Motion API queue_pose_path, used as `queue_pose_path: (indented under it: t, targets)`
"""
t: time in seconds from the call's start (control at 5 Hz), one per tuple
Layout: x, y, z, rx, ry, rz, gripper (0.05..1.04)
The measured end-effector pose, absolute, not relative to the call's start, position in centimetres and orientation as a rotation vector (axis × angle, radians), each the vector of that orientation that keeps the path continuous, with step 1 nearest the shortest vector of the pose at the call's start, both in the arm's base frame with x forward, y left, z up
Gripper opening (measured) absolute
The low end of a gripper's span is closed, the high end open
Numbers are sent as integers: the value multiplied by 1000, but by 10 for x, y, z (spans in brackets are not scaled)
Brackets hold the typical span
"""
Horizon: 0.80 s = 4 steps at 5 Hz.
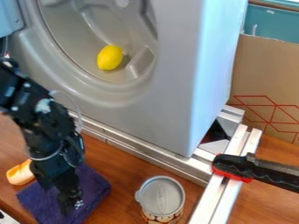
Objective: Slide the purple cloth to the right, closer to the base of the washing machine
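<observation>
A: Down at the near left, the tool (70, 204) hangs over the dark purple towel (96, 188), which lies on the wooden worktop (119, 168)!

B: Is it open or closed?

A: Can't tell from this angle, and I can't call whether it touches the towel either. The black arm (50, 127) comes in from the left side, angled down towards the near edge.

B: And right beside the towel?

A: On its left, a golden-brown bread roll (20, 173), partly behind the arm! Over to the right of the towel, well apart from it, stands a can (162, 197), upright, its round silvery lid facing up and a patterned wrap below.

B: What about the far side?

A: That's the big grey front-loading washing machine (175, 87), its round opening facing us, and there's a yellow lemon (109, 57) resting low inside!

B: And along its base?

A: Silver metal rails (137, 151), one run in front of the machine, another slanting towards the near edge on the right. A black-and-red clamp (251, 168) lies across that slanting pair, and behind it, at the far right, stands a cardboard box (269, 78) with red lines.
</observation>
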<state>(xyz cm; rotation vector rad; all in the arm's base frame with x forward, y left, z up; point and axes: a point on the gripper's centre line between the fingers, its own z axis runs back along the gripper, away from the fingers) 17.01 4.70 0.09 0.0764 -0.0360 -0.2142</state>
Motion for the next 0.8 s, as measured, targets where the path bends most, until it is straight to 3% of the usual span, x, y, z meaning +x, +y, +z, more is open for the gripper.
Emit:
queue_pose_path:
  t: [0.4, 0.8]
  targets:
    - [168, 57, -24, 27, 129, -227, 999]
    - [179, 57, -30, 4, 137, -198, 999]
